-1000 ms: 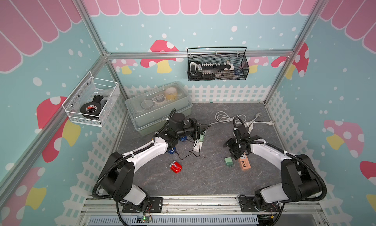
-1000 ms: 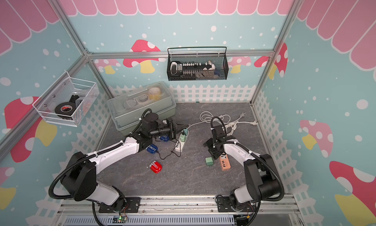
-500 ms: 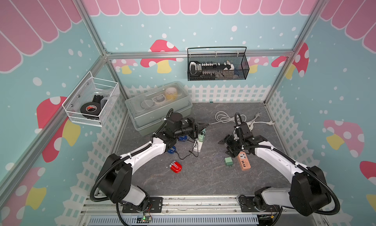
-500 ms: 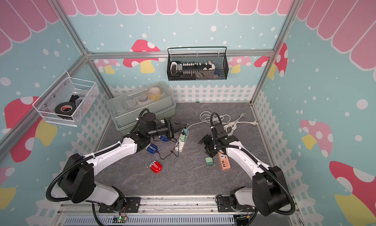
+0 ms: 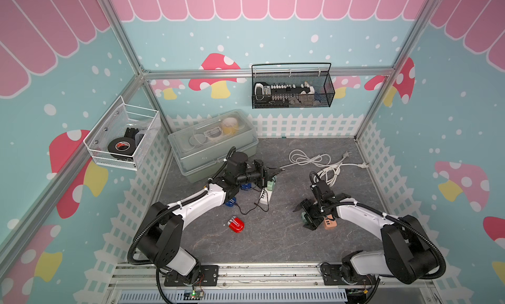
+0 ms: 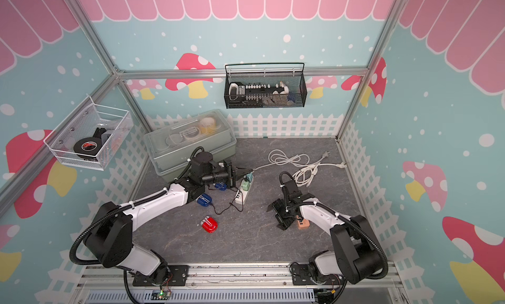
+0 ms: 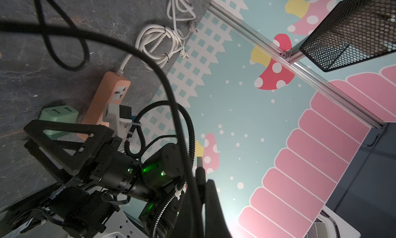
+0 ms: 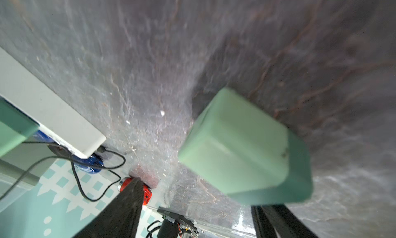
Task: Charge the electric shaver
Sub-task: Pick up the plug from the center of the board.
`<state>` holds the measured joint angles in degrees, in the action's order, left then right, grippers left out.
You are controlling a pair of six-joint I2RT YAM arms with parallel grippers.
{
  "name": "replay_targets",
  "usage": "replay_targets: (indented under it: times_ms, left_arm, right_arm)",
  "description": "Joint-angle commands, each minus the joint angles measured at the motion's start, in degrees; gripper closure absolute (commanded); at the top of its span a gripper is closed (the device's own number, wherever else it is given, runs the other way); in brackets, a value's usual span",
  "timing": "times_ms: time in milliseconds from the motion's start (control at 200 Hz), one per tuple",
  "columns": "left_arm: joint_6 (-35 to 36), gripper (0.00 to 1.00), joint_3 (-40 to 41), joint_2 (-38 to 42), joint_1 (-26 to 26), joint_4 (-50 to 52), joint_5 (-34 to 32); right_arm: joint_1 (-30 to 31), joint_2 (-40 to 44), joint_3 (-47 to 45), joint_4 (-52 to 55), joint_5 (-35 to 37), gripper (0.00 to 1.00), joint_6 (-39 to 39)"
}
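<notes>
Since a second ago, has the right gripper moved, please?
Yes, the right gripper came toward the near edge, now beside the orange power strip, straddling the green adapter.

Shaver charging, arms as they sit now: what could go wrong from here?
1. The right end effector is open astride the green charger block, with the orange power strip close beside it. Closing could catch or shove the strip.
2. The left end effector is shut on the thin black cable, which loops loosely toward a blue shaver. A pull might drag the shaver or snag the loop.
</notes>
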<state>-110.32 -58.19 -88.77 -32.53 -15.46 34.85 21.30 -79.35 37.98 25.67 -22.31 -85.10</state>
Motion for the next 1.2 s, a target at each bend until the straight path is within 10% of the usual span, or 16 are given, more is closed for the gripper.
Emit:
replay_targets:
  times_ms: [0,465,760,1196]
  left_arm:
    - [0.02,1.0,-1.53,-0.01,0.71,-0.98,1.18]
    - [-0.09,1.0,-1.73,0.35,1.38,-1.11,0.66]
    - [0.08,1.0,-1.71,0.01,1.37,-0.74,0.92]
    - [-0.24,1.0,0.08,0.62,1.39,-1.81,0.66]
  right_arm:
    - [-2.72,-1.19,2.87,1.64,4.42,0.23,4.1]
    - [-6.25,-6.68,12.55,9.09,7.38,0.23,9.32]
    - [-5.19,-2.36,7.09,10.59,5.92,0.17,-5.11]
    - [-4.3,-13.91,23.57,22.72,10.7,0.18,-14.67]
